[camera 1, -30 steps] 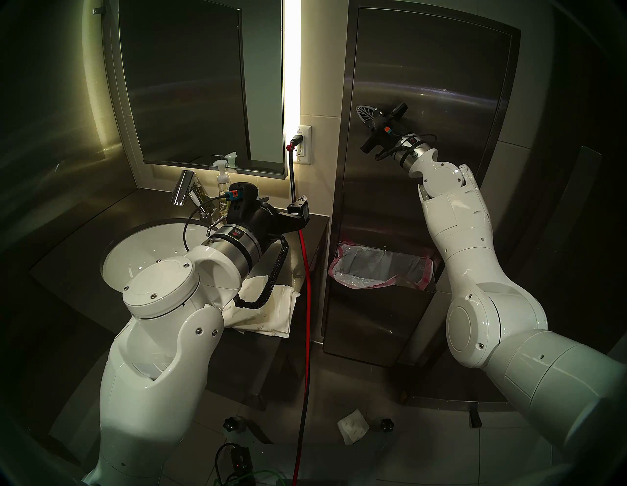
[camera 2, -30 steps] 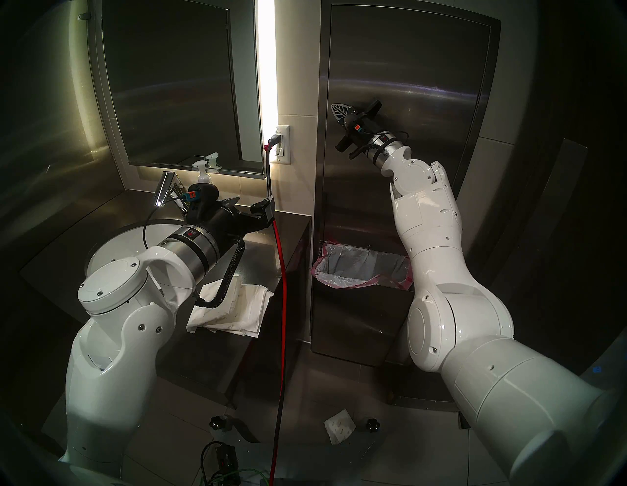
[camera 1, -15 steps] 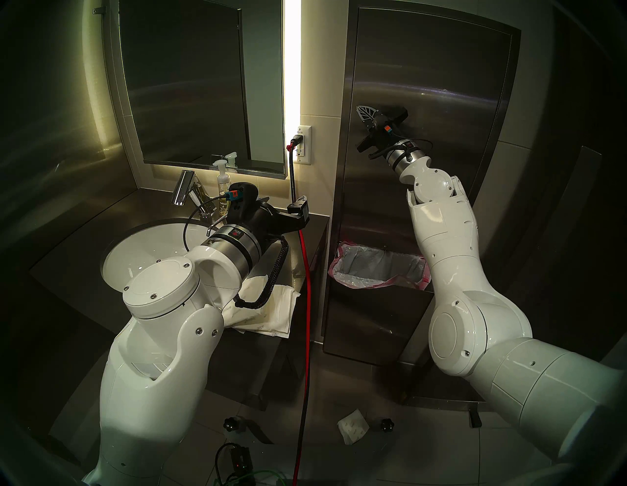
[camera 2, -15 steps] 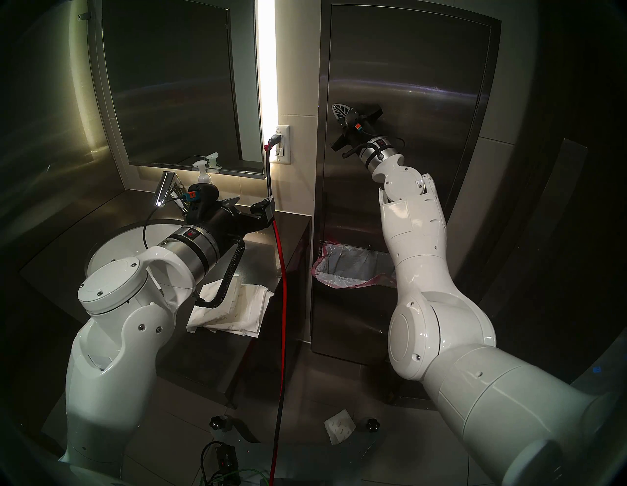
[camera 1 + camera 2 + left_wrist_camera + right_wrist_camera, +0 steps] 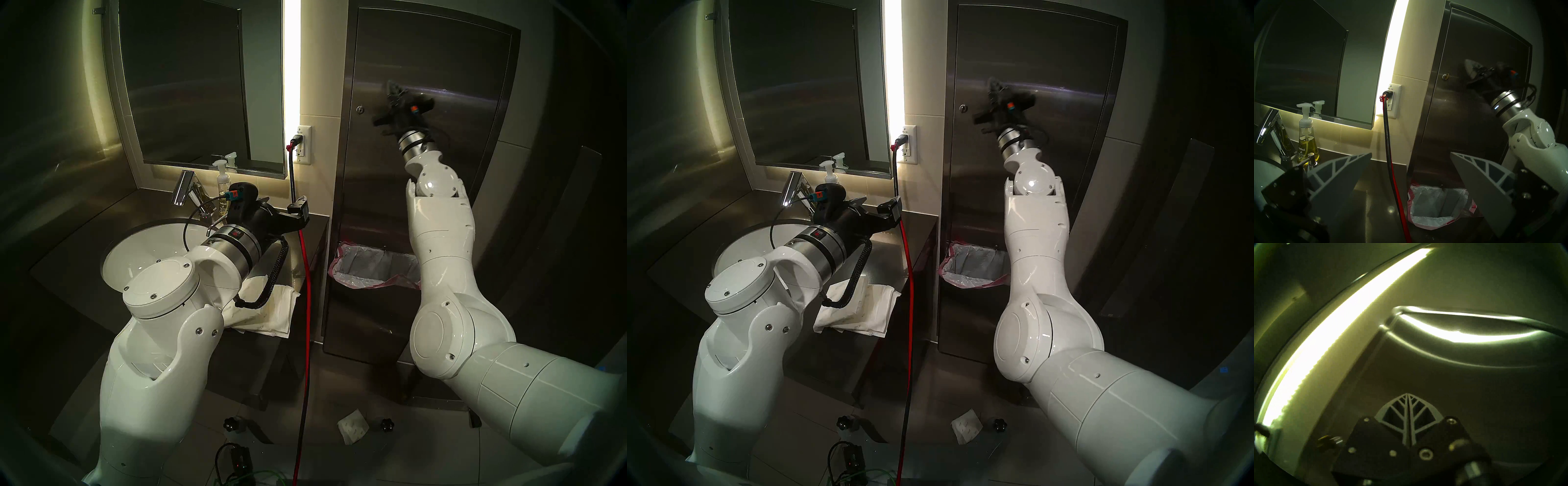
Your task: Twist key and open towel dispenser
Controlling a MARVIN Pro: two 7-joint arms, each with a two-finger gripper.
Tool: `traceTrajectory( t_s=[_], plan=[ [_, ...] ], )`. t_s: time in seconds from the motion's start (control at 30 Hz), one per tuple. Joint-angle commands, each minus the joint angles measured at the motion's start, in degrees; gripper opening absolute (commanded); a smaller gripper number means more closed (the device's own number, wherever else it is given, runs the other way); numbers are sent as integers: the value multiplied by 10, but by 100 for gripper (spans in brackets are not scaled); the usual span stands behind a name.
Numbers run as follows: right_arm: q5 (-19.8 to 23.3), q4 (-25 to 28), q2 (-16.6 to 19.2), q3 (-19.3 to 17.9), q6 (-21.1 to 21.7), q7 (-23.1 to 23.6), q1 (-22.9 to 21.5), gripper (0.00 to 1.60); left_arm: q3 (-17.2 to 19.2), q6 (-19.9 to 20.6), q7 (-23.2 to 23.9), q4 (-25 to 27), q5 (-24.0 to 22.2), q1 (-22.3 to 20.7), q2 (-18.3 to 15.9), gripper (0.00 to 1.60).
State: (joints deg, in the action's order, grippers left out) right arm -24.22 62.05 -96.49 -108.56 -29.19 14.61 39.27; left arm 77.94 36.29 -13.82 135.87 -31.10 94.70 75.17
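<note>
The towel dispenser (image 5: 424, 51) (image 5: 1034, 51) (image 5: 1483, 42) is a tall brushed-steel wall cabinet, and its door panel looks flush. The key sits in a small round chrome lock (image 5: 359, 109) (image 5: 963, 108) (image 5: 1445, 76) at the door's left edge, blurred in the right wrist view (image 5: 1330, 441). My right gripper (image 5: 393, 89) (image 5: 993, 85) (image 5: 1407, 394) is shut with nothing in it. It is blurred with motion and hangs in front of the door, up and to the right of the lock, clear of the key. My left gripper (image 5: 300, 212) (image 5: 1410, 152) stands open over the counter.
A pink-rimmed bag-lined bin (image 5: 373, 268) sits in the cabinet's lower part. A red and black cable (image 5: 307, 271) hangs from the wall outlet (image 5: 303, 144) just left of the cabinet. Sink (image 5: 152, 244), soap bottle (image 5: 224, 190) and folded paper towels (image 5: 271, 312) are on the counter.
My shut right gripper has left the lock and swung up and to the right while turning, so the lock now shows. The left arm has not moved.
</note>
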Motion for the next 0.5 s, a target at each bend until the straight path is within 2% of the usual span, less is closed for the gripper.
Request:
traceTrajectory(
  t_s=[0.0,0.1,0.17,0.2,0.23,0.27,0.3,0.33,0.47],
  plan=[
    [26,68,-44,-9,22,-14,20,0,-1,0,-1,6,1,-3,1,160],
    [24,89,-47,-2,26,-5,36,0,-1,0,-1,6,1,-3,1,160],
    [23,107,-42,22,14,33,59,0,-1,0,0,6,1,-3,1,160],
    [23,107,-42,22,14,33,59,0,-1,0,0,6,1,-3,1,160],
    [22,121,-45,29,18,44,72,40,-1,0,0,6,1,-3,1,160],
    [22,128,-47,35,12,50,82,68,-1,0,0,5,1,-3,1,160],
    [23,138,-54,38,11,66,94,157,-1,0,0,5,1,-3,1,160],
    [28,159,-57,45,17,71,112,160,-1,0,0,5,1,-3,1,160],
    [29,181,-63,49,17,88,135,160,-1,0,0,6,1,-3,1,160]
  ],
)
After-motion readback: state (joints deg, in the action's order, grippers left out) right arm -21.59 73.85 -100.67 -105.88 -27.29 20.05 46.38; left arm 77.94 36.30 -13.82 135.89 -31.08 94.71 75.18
